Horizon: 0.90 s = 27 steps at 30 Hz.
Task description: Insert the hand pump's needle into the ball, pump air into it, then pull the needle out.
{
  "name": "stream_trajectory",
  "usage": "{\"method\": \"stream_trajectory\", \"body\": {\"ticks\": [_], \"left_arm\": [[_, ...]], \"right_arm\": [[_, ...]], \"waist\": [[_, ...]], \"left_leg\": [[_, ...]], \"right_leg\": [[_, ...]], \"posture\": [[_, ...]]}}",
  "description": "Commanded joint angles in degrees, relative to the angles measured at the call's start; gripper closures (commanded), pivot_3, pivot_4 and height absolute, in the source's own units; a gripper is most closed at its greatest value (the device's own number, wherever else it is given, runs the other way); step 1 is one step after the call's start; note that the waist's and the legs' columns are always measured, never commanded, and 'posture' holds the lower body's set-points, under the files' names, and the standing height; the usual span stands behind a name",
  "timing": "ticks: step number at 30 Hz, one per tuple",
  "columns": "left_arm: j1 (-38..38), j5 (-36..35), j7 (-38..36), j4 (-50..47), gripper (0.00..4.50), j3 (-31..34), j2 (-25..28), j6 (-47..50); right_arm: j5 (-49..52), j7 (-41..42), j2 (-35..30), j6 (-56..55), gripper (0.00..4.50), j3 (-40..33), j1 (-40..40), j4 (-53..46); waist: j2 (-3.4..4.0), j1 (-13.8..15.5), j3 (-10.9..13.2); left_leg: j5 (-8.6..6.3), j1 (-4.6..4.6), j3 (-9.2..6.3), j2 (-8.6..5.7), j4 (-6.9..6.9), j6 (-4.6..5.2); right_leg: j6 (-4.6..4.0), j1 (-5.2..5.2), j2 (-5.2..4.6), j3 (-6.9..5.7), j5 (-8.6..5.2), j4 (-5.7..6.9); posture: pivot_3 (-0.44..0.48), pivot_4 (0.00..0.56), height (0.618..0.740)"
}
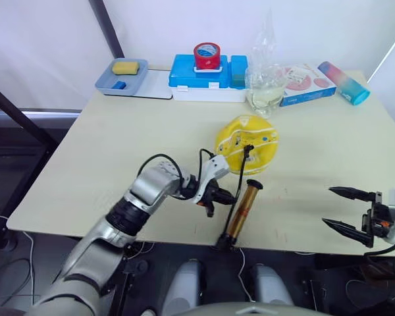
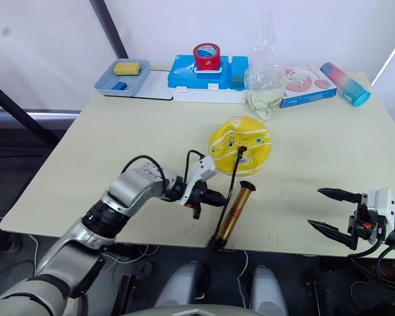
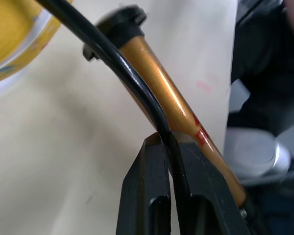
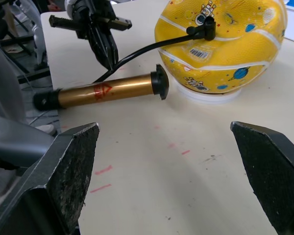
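The left gripper is closed on the thin black flexible hose of the hand pump, with both black fingers pinched against it just beside the barrel. The right gripper is held wide open near the table's front right edge, well apart from all objects and touching nothing.

The hand pump, a short cylinder with a shiny gold-bronze barrel and black end caps, is lifted at its hose end over the front edge of the pale table, just in front of the ball. A small red mark is seen on the barrel; no text can be read.

The yellow ball, printed with white seam lines and small coloured figures, is seated on a white ring. The black angular needle fitting is set against the ball's upper surface, close to a white barcode label.

A grey tray at the rear is seen to hold a yellow block and a small blue item. A red tape roll is placed on a blue box.
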Motion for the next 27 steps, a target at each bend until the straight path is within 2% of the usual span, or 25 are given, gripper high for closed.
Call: {"method": "stream_trajectory", "body": {"ticks": [1, 13, 17, 18, 19, 20, 21, 23, 24, 27], "left_arm": [[-0.9, 2.5, -3.6, 1.0, 4.44, -1.3, 2.5, -3.5], [-1.8, 5.5, -4.8, 6.9, 4.44, 2.2, 3.1, -7.6], [-1.3, 3.7, -6.7, 3.7, 3.30, 3.4, 4.5, -5.8], [-1.0, 3.3, -7.2, 2.7, 2.68, 3.7, 5.0, -5.4], [-0.7, 2.8, -7.5, 1.5, 2.30, 4.1, 5.5, -4.7], [-0.4, 2.0, -7.7, -0.1, 1.68, 5.0, 6.2, -3.5], [-0.2, 1.4, -7.8, -1.2, 1.37, 5.6, 6.7, -2.6], [0.5, 0.1, -8.2, -4.5, 0.27, 6.8, 8.5, -0.5], [1.0, -2.0, -8.2, -6.6, 0.09, 8.2, 8.9, 2.2], [2.0, -8.2, -6.8, -12.4, 0.09, 12.0, 8.4, 11.0]], "right_arm": [[0.8, -0.3, 0.2, -1.1, 0.00, -0.3, -0.1, -2.4], [0.5, -0.2, 1.0, -1.9, 0.00, 1.3, -0.7, -2.6], [0.4, -0.3, 1.2, -2.1, 0.00, 1.9, -1.0, -2.5], [0.4, -0.3, 1.2, -2.1, 0.00, 1.9, -1.0, -2.4], [0.4, -0.3, 1.2, -2.2, 0.00, 2.0, -1.0, -2.4], [0.4, -0.3, 1.2, -2.3, 0.00, 2.0, -1.0, -2.3], [0.4, -0.3, 1.2, -2.3, 0.00, 2.1, -1.0, -2.3], [0.3, -0.3, 1.3, -2.3, 0.00, 2.0, -0.9, -2.3], [0.3, -0.3, 1.3, -2.4, 0.00, 2.0, -0.9, -2.2], [0.4, -0.1, 1.3, -2.7, 0.00, 2.0, -1.0, -1.9]], "waist": [[-0.02, 0.0, 0.0], [-0.10, -0.1, 0.1], [-0.13, 0.0, 0.1], [-0.14, 0.0, 0.1], [-0.14, 0.0, 0.1], [-0.14, 0.0, 0.1], [-0.14, -0.1, 0.1], [-0.14, -0.1, 0.1], [-0.15, -0.1, 0.1], [-0.15, 0.0, 0.1]], "left_leg": [[0.00, 0.00, 0.00, 0.00, 0.00, 0.00], [0.00, -0.03, 0.03, 0.02, 0.00, 0.01], [0.00, -0.03, 0.03, 0.03, 0.01, 0.01], [0.00, -0.04, 0.02, 0.03, 0.01, 0.01], [0.00, -0.04, 0.03, 0.03, 0.00, 0.01], [0.00, -0.04, 0.03, 0.03, 0.00, 0.01], [0.00, -0.04, 0.03, 0.03, 0.00, 0.01], [0.00, -0.04, 0.03, 0.04, 0.00, 0.01], [0.00, -0.04, 0.03, 0.05, 0.00, 0.01], [0.00, -0.04, 0.02, 0.07, 0.02, 0.01]], "right_leg": [[0.00, 0.00, 0.00, 0.00, 0.00, 0.00], [0.02, -0.07, 0.02, 0.02, 0.01, 0.04], [0.04, -0.08, 0.02, 0.03, 0.02, 0.05], [0.05, -0.09, 0.02, 0.02, 0.02, 0.05], [0.05, -0.09, 0.02, 0.03, 0.02, 0.05], [0.05, -0.09, 0.02, 0.03, 0.02, 0.05], [0.05, -0.09, 0.02, 0.03, 0.02, 0.05], [0.05, -0.09, 0.02, 0.03, 0.02, 0.06], [0.05, -0.09, 0.02, 0.03, 0.02, 0.06], [0.05, -0.09, 0.02, 0.03, 0.02, 0.07]], "posture": [[0.000, 0.150, 0.739], [0.000, 0.150, 0.739], [0.000, 0.150, 0.739], [0.000, 0.150, 0.739], [0.000, 0.150, 0.739], [0.000, 0.150, 0.739], [0.000, 0.150, 0.739], [0.000, 0.150, 0.739], [0.000, 0.150, 0.739], [0.000, 0.150, 0.739]]}}
